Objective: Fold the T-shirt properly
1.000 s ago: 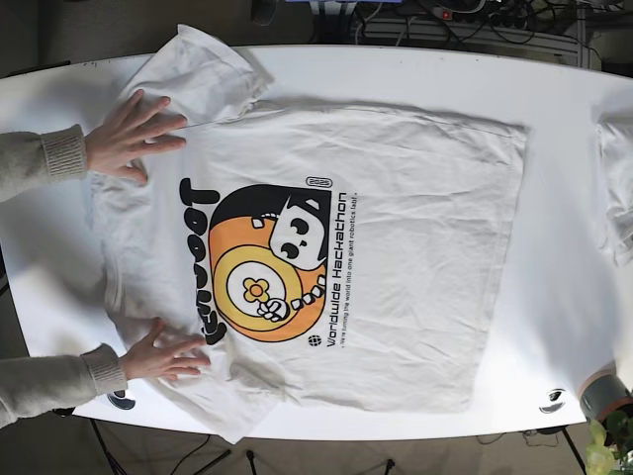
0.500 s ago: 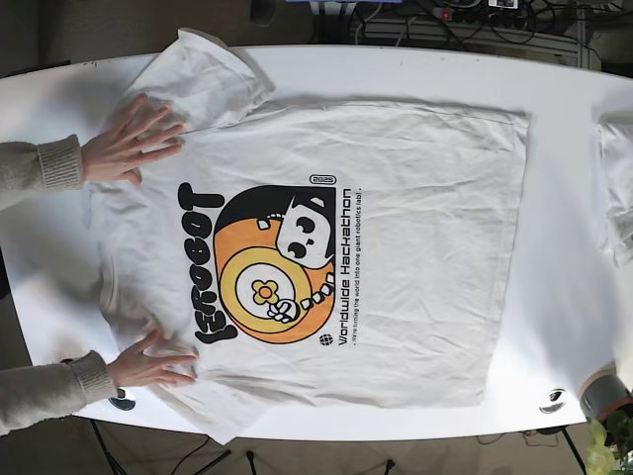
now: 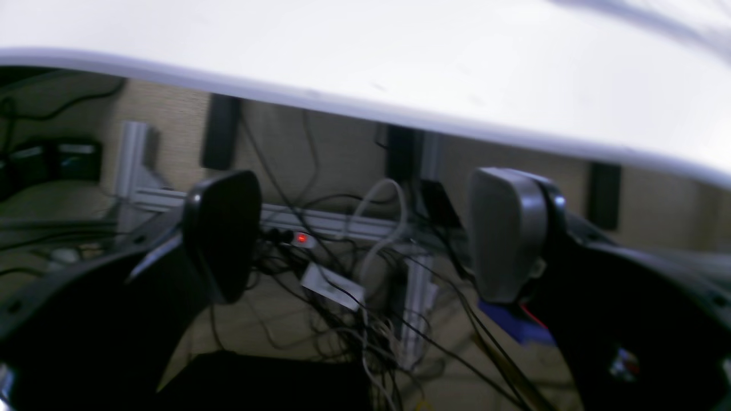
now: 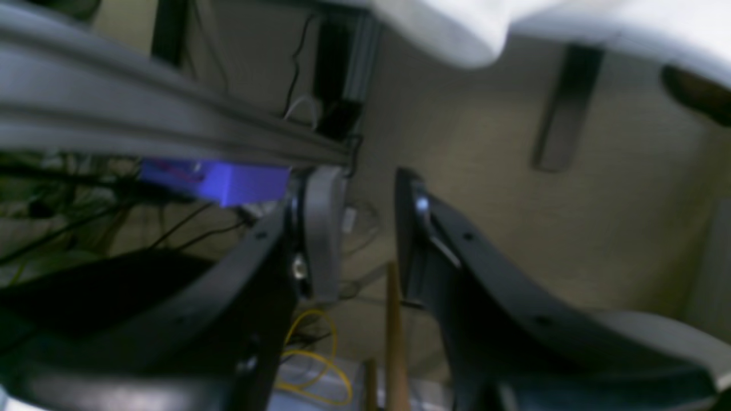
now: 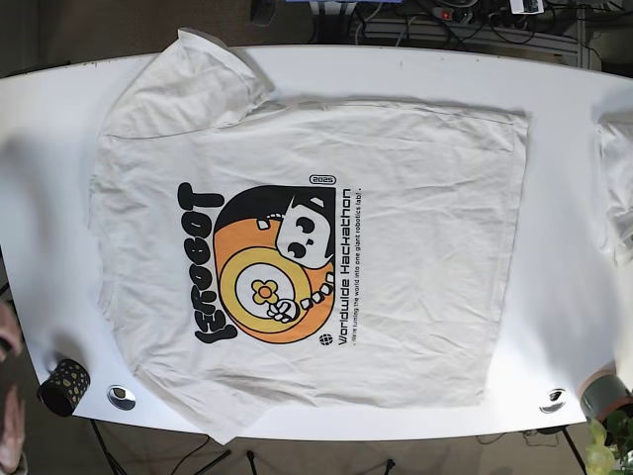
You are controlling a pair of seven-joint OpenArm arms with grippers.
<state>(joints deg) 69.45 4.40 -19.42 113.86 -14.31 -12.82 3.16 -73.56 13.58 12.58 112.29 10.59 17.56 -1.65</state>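
t-shirt [image 5: 326, 237] is laid flat, print up, on the counter [image 5: 564, 99]. nothing folded yet. left pincer [image 3: 365, 240] and right pincer [image 4: 365, 228] are held apart, empty, beyond counter edge. a sleeve-side grasp is needed first.

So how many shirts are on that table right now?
2. One printed T-shirt lies spread flat across the table. Part of a second white garment pokes in at the right edge; it's cut off, so it's hard to identify.

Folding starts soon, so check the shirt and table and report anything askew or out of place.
The T-shirt lies flat, print up, but not fully on the table: its lower sleeve hangs past the near edge, and the upper sleeve pokes past the far edge. A second white cloth pokes in at the right edge.
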